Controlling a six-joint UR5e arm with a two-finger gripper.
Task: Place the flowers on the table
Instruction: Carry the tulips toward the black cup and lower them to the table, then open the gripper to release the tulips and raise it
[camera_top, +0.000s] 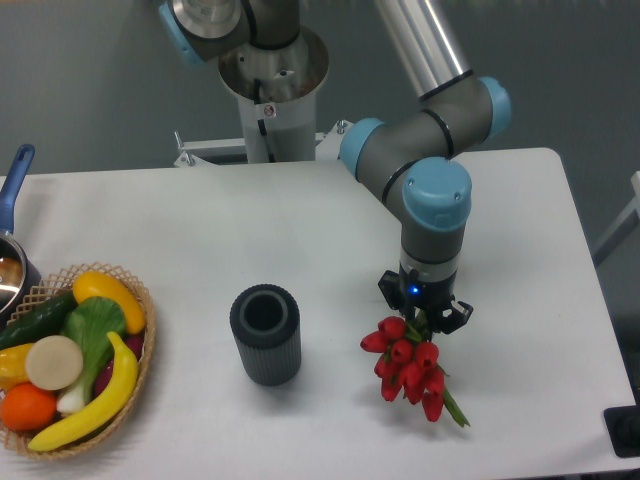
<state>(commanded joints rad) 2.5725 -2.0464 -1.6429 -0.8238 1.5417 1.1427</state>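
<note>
Flowers: the flowers (406, 367) — a cluster of red tulip buds with a green stem end poking out at the lower right — lie low over the table (200, 220), right of centre and toward the near edge; whether they rest on it cannot be told.
Gripper: the gripper (424, 315) points straight down, its fingers closed around the upper end of the bunch.
Arm: grey links with light blue joint caps, reaching from the pedestal at the back.
Vase: a dark ribbed vase (265, 334) stands upright to the left of the bunch, apart from it.
Basket: a wicker basket (138, 340) of fruit and vegetables — banana, orange, cucumber — sits at the left edge.
Pan: a blue-handled pan (14, 215) shows partly at the far left.
</note>
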